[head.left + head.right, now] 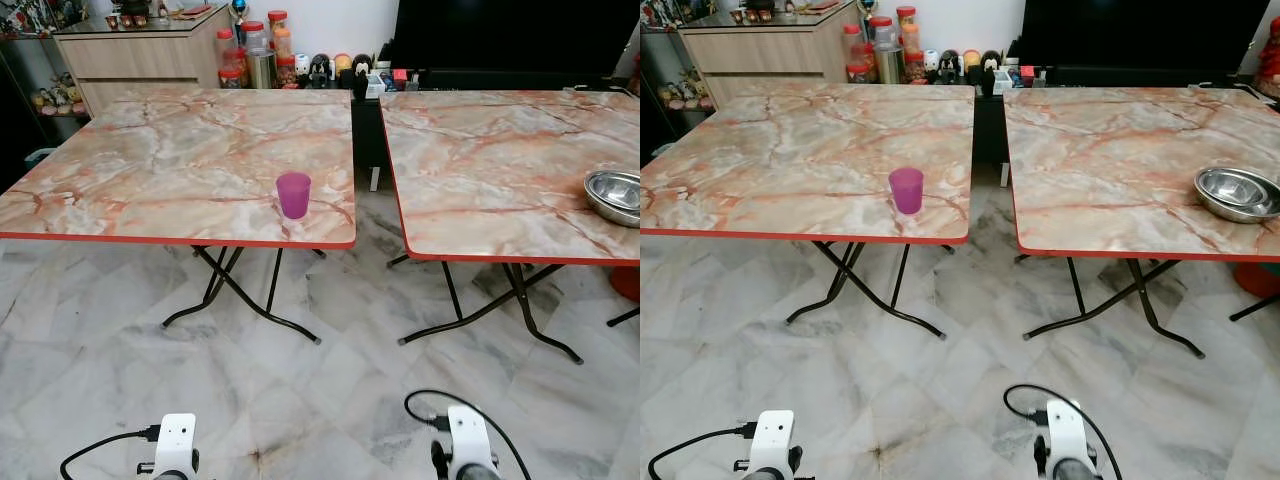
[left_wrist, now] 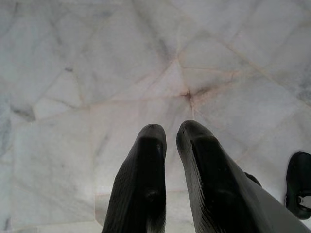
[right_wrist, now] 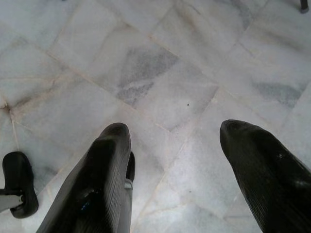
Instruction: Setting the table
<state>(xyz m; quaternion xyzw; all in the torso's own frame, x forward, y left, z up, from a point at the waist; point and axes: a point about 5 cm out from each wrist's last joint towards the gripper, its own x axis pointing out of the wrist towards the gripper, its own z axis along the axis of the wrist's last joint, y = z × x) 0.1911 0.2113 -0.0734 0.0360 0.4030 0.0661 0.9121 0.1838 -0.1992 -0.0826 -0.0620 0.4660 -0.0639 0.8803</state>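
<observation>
Near left table (image 1: 150, 170) front edge: purple plastic cup (image 1: 293, 194), light, rigid; grasp sidewall mid-height. Left gripper (image 2: 167, 138) nearly closed, right gripper (image 3: 172, 131) spread, both empty.

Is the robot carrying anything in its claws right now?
No, nothing is held. The left gripper and right gripper hang empty over the floor; the purple cup stands untouched on the table.

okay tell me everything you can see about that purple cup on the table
The small purple translucent plastic cup stands upright, mouth up, on the left marble-patterned folding table with the red edge. It tapers slightly toward its base, has no handle, and looks empty. It sits near the table's front right corner, a little back from the edge, with nothing else touching it. Neither gripper is near it.
</observation>
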